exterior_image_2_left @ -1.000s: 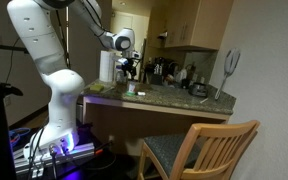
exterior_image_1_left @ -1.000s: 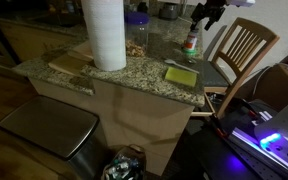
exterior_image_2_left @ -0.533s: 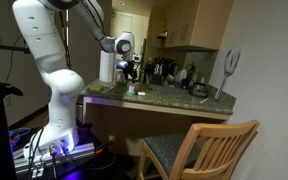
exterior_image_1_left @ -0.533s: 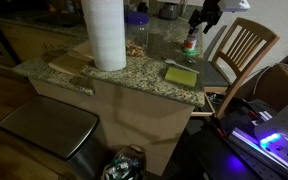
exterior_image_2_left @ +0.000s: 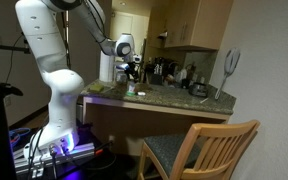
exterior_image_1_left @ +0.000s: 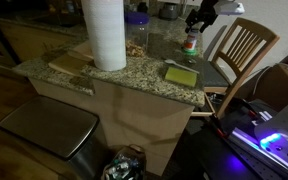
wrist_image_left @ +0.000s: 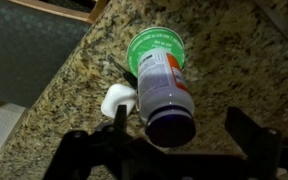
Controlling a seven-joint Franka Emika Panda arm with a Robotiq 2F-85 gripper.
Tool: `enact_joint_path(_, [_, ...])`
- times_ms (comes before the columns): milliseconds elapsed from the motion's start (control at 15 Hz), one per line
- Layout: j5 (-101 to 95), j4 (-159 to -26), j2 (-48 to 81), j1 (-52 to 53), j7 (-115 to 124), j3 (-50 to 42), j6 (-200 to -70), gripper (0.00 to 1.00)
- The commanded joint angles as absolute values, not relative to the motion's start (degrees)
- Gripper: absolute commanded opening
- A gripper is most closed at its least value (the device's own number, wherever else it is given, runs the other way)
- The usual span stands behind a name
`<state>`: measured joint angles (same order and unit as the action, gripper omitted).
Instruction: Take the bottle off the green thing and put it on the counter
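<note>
The bottle (wrist_image_left: 162, 85) stands upright on the green thing (wrist_image_left: 154, 44), a flat round green disc, on the speckled granite counter (wrist_image_left: 219, 60). The wrist view looks down on it: a pale body, an orange label band, and a cap that looks dark here. My gripper (wrist_image_left: 169, 150) is open, its two dark fingers either side of the cap and above it, touching nothing. In both exterior views the gripper (exterior_image_1_left: 202, 15) (exterior_image_2_left: 132, 68) hangs just above the bottle (exterior_image_1_left: 191, 43) (exterior_image_2_left: 131, 88) near the counter's end.
A small white item (wrist_image_left: 119, 97) lies on the counter beside the bottle. A yellow pad (exterior_image_1_left: 181, 75) lies near the counter edge, and a tall white paper roll (exterior_image_1_left: 104, 35) stands on the counter. A wooden chair (exterior_image_1_left: 242, 50) stands past the counter's end.
My gripper has shifted slightly above the bottle. The bottle has not moved.
</note>
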<state>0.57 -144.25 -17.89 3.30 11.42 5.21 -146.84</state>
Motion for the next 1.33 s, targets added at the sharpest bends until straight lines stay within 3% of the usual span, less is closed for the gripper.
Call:
enact_joint_path(0, [0.47, -144.28, -17.73, 2.85, 11.85, 5.49, -146.9, 1.0])
enact_joint_path(200, [-0.39, -143.97, -17.96, 2.26, 13.06, 5.63, -145.33, 1.0])
enact_joint_path(267, [0.43, -143.87, -18.06, 2.65, 12.38, 5.31, -144.79, 0.94])
enact_joint_path(333, [1.01, -143.76, -18.0, 2.92, 12.13, 5.17, -144.46, 0.73])
enact_joint_path(467, [1.17, -143.61, -18.07, 2.94, 12.27, 5.21, -143.59, 0.68])
enact_joint_path(867, [1.12, -143.17, -18.17, 2.72, 13.03, 5.42, -141.47, 0.29])
enact_joint_path(1267, [4.97, -144.1, -17.7, 4.41, 9.52, 4.11, -146.69, 0.29])
